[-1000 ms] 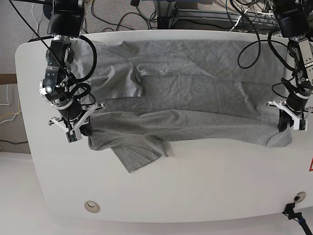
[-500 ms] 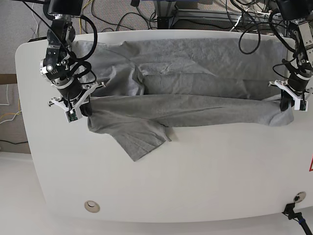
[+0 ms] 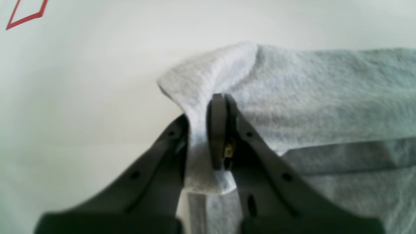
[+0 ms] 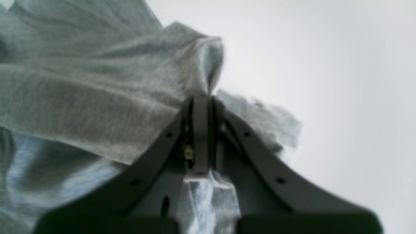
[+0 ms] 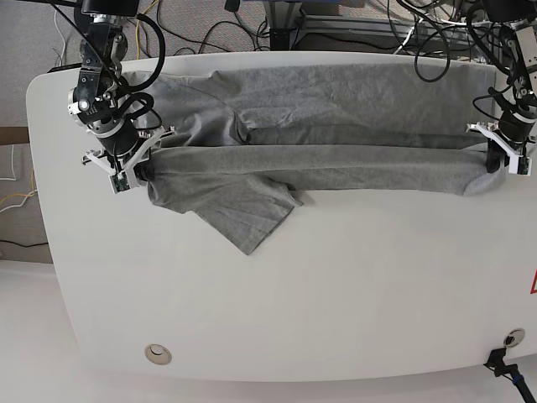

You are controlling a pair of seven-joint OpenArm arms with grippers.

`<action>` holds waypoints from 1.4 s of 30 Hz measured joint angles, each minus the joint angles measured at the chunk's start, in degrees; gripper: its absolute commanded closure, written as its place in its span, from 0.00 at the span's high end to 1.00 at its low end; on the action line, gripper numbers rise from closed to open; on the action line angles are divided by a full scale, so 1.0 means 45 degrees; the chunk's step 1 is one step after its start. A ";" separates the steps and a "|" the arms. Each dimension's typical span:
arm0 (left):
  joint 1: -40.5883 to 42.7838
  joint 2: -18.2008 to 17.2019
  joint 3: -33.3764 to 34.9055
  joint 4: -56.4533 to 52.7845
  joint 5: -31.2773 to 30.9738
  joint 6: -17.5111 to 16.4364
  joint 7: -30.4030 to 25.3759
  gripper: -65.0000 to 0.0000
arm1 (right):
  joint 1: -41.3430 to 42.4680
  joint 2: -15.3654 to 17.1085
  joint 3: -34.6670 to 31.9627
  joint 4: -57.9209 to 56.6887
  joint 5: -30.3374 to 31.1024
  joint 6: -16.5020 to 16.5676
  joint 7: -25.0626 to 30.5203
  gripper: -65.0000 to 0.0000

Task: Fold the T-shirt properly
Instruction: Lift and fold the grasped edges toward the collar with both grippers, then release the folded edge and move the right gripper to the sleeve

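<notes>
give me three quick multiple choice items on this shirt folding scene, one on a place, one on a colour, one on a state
1. Where does the loose sleeve lie?
A. toward the table's near edge, below the lifted fold
B. hanging off the far edge
C. under the left end effector

2. What colour is the T-shirt?
A. navy
B. heather grey
C. red

3. What state is the right end effector in?
A. open above the cloth
B. shut on nothing
C. shut on the T-shirt

Answers:
1. A, the base view shows the sleeve spread flat on the white table in front of the fold.
2. B, grey fabric shows in all three views.
3. C, the right wrist view shows cloth pinched between the closed jaws; the left end effector grips the opposite end likewise.
</notes>
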 measured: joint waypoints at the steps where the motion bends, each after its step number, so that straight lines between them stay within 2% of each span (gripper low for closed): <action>1: 0.0068 0.0000 0.0087 0.0010 -0.0034 -0.0005 0.0364 0.00 | 0.0005 -0.0029 -0.0015 -0.0340 -0.0063 -0.0015 -0.0063 0.00; 2: 0.0087 0.0029 0.0112 0.0010 -0.0024 -0.0029 0.0928 0.02 | 0.0000 -0.0063 -0.0019 -0.0661 -0.0117 -0.0019 -0.0151 0.00; 3: 0.0131 0.0049 0.0117 0.0005 0.0010 -0.0044 0.1428 0.13 | -0.0005 -0.0063 -0.0019 -0.0937 -0.0087 -0.0010 -0.0141 0.00; 4: 0.0155 0.0044 0.0117 -0.0005 -0.0005 -0.0058 0.1763 0.29 | 0.0000 -0.0063 -0.0019 -0.1107 -0.0097 -0.0015 -0.0155 0.03; 6: 0.0180 0.0024 0.0097 0.0000 0.0015 0.0000 0.1977 0.55 | -0.0005 -0.0063 -0.0019 -0.1341 -0.0068 -0.0029 -0.0087 0.23; 7: 0.0180 0.0005 0.0087 0.0000 -0.0005 0.0024 0.2234 0.65 | -0.0005 -0.0068 -0.0019 -0.1418 -0.0117 -0.0063 -0.0097 0.33; 8: 0.0175 0.0010 0.0078 -0.0005 0.0063 0.0053 0.2327 0.72 | -0.0015 -0.0063 -0.0019 -0.1428 -0.0131 -0.0151 -0.0155 0.43; 10: 0.0136 -0.0039 0.0092 0.0000 0.0053 0.0039 0.2696 0.77 | -0.0005 -0.0063 0.0015 -0.1418 -0.0121 -0.0155 -0.0131 0.58; 12: 0.0107 -0.0262 0.0102 0.0000 0.0296 0.0010 0.2812 0.80 | -0.0015 -0.0063 0.0039 -0.1268 -0.0097 -0.0112 -0.0199 0.64; 16: -0.0437 -0.0306 -0.0121 0.0291 0.0423 0.0063 0.2943 0.81 | 0.0117 0.0010 0.0097 -0.0126 -0.0092 -0.0068 -0.0160 0.65; 19: -0.0855 -0.0374 -0.0607 0.1103 0.0194 0.0000 0.2715 0.81 | 0.1025 -0.0019 0.0010 -0.0151 -0.0092 -0.0039 -0.0175 0.65; 21: -0.1462 -0.0384 -0.0437 0.1020 0.0520 0.0160 0.2939 0.81 | 0.1744 -0.0053 -0.0058 -0.0738 -0.0024 -0.0029 -0.0049 0.65; 23: -0.1851 -0.0379 -0.0092 0.0869 0.0389 -0.0005 0.2841 0.81 | 0.2511 -0.0253 -0.0559 -0.1817 -0.0180 -0.0194 -0.0102 0.65; 26: -0.2317 -0.0228 0.0427 0.0238 0.0379 -0.0034 0.2919 0.81 | 0.3638 -0.0495 -0.0855 -0.3453 0.0024 0.0068 -0.0121 0.65; 28: -0.2511 -0.0267 0.0607 -0.0107 0.0389 0.0000 0.2895 0.81 | 0.4507 -0.0782 -0.0787 -0.4585 -0.0170 -0.0209 -0.0083 0.65; 30: -0.2681 -0.0345 0.0937 -0.0554 0.0403 0.0087 0.2856 0.81 | 0.5110 -0.0811 -0.0816 -0.5411 -0.0053 0.0029 -0.0078 0.65; 33: -0.2778 -0.0219 0.1078 -0.0899 0.0423 -0.0005 0.2905 0.81 | 0.5722 -0.0996 -0.0913 -0.6475 -0.0223 -0.0204 -0.0092 0.65; 35: -0.2793 -0.0248 0.1073 -0.0894 0.0418 0.0044 0.2895 0.81 | 0.5984 -0.1127 -0.1015 -0.7048 -0.0068 0.0350 -0.0034 0.65; 42: -0.2822 -0.0257 0.1069 -0.0894 0.0374 -0.0010 0.2866 0.80 | 0.5955 -0.1253 -0.2127 -0.7572 -0.0117 0.0597 0.0083 0.65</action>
